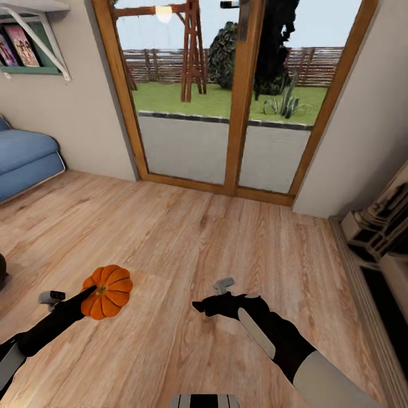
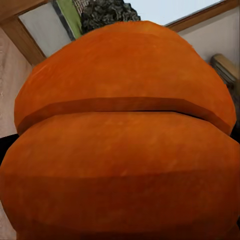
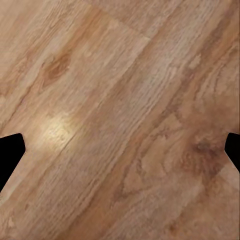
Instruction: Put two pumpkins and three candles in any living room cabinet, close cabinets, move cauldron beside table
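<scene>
A small orange pumpkin (image 1: 109,291) hangs above the wooden floor at the lower left of the head view, with my left gripper (image 1: 90,297) shut on it. Close up in the left wrist view, the pumpkin's (image 2: 125,150) ribbed skin hides the fingers. My right gripper (image 1: 199,307) hovers over bare floor near the middle. Its black fingertips (image 3: 10,150) stand far apart in the right wrist view, open with nothing between them. The candles, the cabinet and the table are out of view.
A wood-framed glass patio door (image 1: 238,113) stands ahead, with a garden behind it. A blue sofa (image 1: 25,158) is at the left under a wall shelf (image 1: 34,34). An ornate grey structure (image 1: 379,238) lines the right wall. A dark rounded shape (image 1: 2,271) is cut off by the left edge.
</scene>
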Available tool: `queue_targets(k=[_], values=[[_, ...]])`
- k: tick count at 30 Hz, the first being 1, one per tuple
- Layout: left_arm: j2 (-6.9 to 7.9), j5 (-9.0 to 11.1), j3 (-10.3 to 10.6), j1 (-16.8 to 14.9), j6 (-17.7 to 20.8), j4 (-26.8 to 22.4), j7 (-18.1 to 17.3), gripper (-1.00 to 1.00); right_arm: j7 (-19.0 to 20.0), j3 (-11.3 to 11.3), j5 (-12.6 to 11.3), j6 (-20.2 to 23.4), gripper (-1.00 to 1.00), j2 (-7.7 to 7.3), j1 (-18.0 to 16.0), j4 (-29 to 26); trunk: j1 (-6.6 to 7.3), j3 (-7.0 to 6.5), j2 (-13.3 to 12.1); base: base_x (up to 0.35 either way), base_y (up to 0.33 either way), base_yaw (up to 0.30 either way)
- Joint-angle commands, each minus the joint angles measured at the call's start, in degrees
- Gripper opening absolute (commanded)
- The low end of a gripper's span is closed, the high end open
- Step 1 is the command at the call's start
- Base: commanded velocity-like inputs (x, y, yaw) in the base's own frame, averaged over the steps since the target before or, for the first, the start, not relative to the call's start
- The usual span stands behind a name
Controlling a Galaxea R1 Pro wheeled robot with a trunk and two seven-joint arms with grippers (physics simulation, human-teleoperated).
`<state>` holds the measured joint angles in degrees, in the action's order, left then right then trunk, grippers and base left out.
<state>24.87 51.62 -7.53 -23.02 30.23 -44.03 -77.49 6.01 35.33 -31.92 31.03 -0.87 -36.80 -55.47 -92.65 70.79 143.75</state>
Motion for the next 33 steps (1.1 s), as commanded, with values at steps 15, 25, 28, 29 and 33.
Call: queue_targets(k=[15,25,28,29,33], values=[[-0.07,0.1,0.0,0.0,0.1,0.0,-0.1,-1.00,-6.1,2.8,5.5,-8.3,1.00,4.73,0.0,9.4,0.38,-3.58,-0.2,0.000,0.000,0.282],[-0.09,0.0,0.0,0.0,0.1,0.0,-0.1,-1.00,-6.1,2.8,5.6,-8.3,1.00,4.80,0.0,9.6,0.64,-5.80,-0.3,0.000,0.000,0.285],[-0.09,0.0,0.0,0.0,0.1,0.0,0.0,-1.00,-6.1,2.8,5.6,-8.3,1.00,4.76,0.0,9.6,0.72,-6.46,-0.4,0.000,0.000,0.286],[-0.09,0.0,0.0,0.0,0.1,0.0,0.0,-1.00,-6.1,2.8,5.6,-8.3,1.00,4.76,0.0,9.6,0.75,-6.69,-0.4,0.000,0.000,0.286],[-0.09,0.0,-0.1,0.0,0.1,0.1,0.1,-1.00,-6.1,2.8,5.6,-8.3,1.00,4.74,0.0,9.6,0.85,-7.57,-0.4,0.000,0.000,0.286]])
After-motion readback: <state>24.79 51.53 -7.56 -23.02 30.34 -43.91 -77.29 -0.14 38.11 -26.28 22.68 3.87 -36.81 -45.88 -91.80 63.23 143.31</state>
